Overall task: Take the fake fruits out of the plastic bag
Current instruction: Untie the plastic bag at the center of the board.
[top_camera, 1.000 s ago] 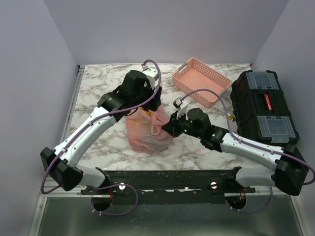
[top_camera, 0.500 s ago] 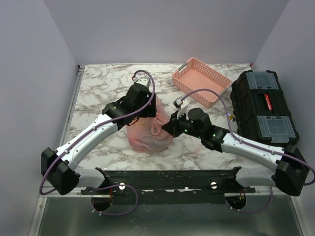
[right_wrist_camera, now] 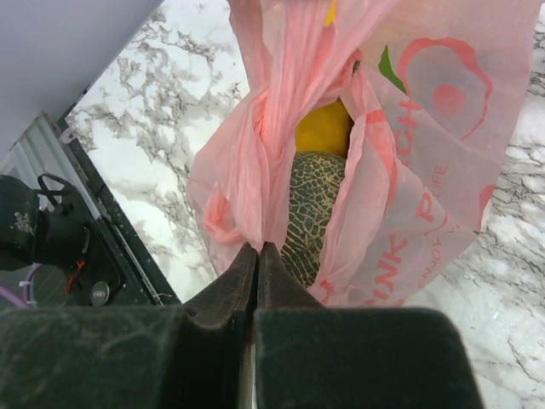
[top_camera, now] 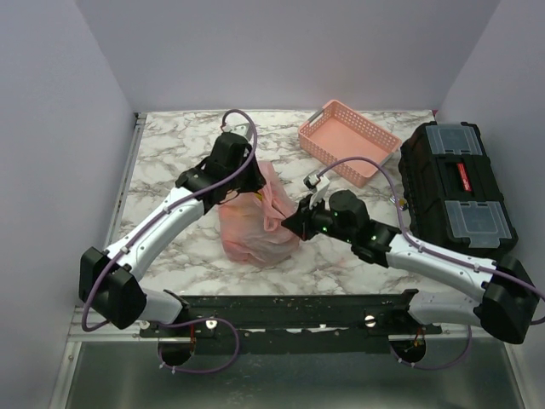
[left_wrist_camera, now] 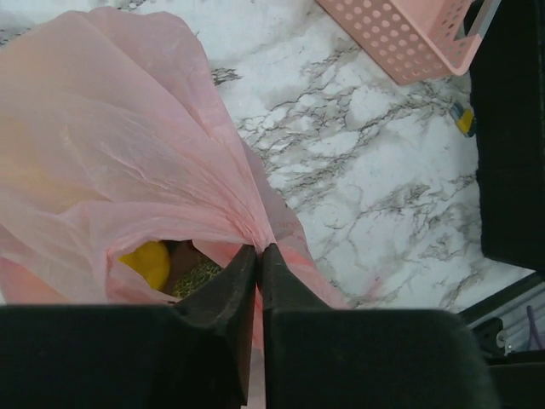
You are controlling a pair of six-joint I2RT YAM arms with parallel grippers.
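- Left gripper (left_wrist_camera: 258, 256): the jaws are pressed together on a gathered fold of the bag (left_wrist_camera: 102, 145), whose film fans up and away from the tips. In the top view the wrist covers the pinch itself.
- Right gripper (right_wrist_camera: 257, 254): the jaws are likewise closed, with a pleated strip of the bag caught between the tips and rising straight ahead of them.
- The bag sits on the table (top_camera: 170, 145) between the two grippers, its mouth drawn into a narrow gap.
- Just ahead of the right tips, inside that gap, a netted green melon (right_wrist_camera: 305, 204) shows as a slim strip. The rest of it is behind film.
- Beyond the melon is a yellow fruit (right_wrist_camera: 324, 128). Its edges are covered, so its kind is unclear.
- Left of the left tips, a small opening shows yellow and netted green again, with a dark patch between them too shadowed to name.
- Any other fruits cannot be made out through the pink film.
- Ahead and right of the left gripper is a basket (left_wrist_camera: 409, 34), cut off by the frame edge. A black case (top_camera: 458, 186) lies apart from the bag.
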